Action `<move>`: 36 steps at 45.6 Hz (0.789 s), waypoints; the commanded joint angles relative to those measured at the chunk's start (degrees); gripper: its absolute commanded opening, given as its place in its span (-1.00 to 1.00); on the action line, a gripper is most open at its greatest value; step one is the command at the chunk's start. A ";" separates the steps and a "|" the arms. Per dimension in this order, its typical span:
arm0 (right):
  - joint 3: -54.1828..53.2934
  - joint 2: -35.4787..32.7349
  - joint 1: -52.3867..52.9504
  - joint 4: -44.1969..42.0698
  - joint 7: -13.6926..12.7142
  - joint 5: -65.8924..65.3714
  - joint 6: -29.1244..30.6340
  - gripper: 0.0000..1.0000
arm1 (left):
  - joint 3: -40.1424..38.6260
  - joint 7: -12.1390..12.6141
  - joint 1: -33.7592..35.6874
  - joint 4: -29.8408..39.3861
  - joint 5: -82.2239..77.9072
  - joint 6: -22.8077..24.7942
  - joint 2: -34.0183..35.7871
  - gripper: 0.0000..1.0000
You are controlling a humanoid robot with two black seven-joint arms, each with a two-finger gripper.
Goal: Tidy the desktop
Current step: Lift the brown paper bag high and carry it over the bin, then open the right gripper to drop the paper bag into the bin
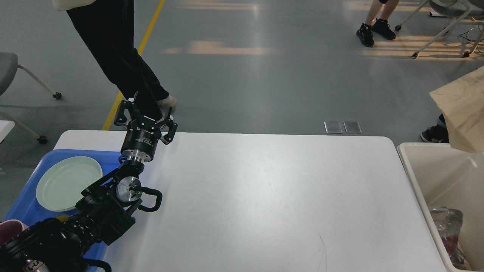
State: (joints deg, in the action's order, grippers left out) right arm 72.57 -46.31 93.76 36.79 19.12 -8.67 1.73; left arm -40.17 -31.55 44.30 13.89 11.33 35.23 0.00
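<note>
The robot's left gripper, fingers spread and empty, hovers over the bare large white rectangular desktop, best withdrawn without clipping the blue plastic tray.

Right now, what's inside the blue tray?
The blue tray holds a pale green plate. The left arm covers its near right part, so whatever lies under there can't be seen.

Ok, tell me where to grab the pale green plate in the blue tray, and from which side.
Grip the pale green plate at its raised rim, probably the right edge nearest the left end effector. It lies flat in the blue tray, so only the thin lip offers purchase: one finger inside, one outside, coming from above. The end effector is open and holds nothing.
</note>
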 commanded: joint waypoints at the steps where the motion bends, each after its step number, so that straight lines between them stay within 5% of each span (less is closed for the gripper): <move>1: -7.69 -1.77 -7.70 -0.75 0.39 -0.12 -8.14 -1.00 | 0.00 0.00 0.00 0.00 0.01 0.02 0.00 0.93; 13: -19.04 -2.39 -20.89 -5.67 0.48 -0.12 -10.78 -1.00 | 0.00 0.00 0.00 0.00 -0.08 0.02 0.00 0.93; 36: -20.80 -4.58 -28.98 -5.76 0.39 0.05 -11.13 -1.00 | 0.00 0.00 0.00 0.00 0.01 0.02 0.00 0.93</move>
State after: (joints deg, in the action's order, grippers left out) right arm 51.85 -50.52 65.37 31.06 19.61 -8.61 -9.35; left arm -40.17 -31.55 44.30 13.89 11.34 35.21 0.00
